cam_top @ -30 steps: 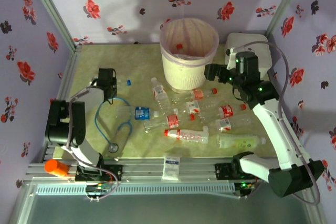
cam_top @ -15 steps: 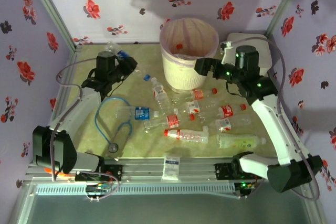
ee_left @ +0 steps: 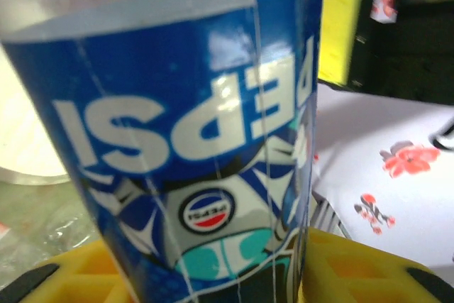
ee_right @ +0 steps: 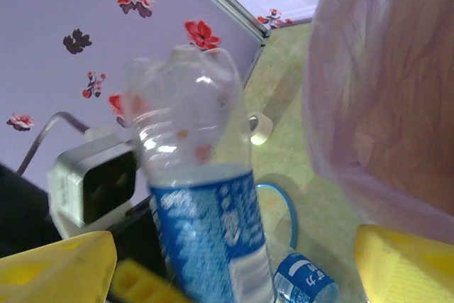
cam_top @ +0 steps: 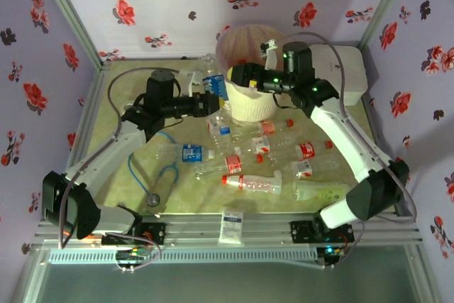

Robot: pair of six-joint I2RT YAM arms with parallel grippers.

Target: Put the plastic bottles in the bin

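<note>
One blue-labelled bottle (cam_top: 215,84) hangs in the left jaws beside the bin (cam_top: 248,110).

The bin (cam_top: 247,108), a round cream ribbed basket with a pinkish bag folded over its rim, stands upright at the far middle of the tabletop. A clear blue-labelled bottle (cam_top: 214,84) is raised off the tabletop, just left of the bin's rim. The other bottles (cam_top: 252,184), mostly red-labelled with red caps, lie on their sides in a loose cluster nearer than the bin.
</note>
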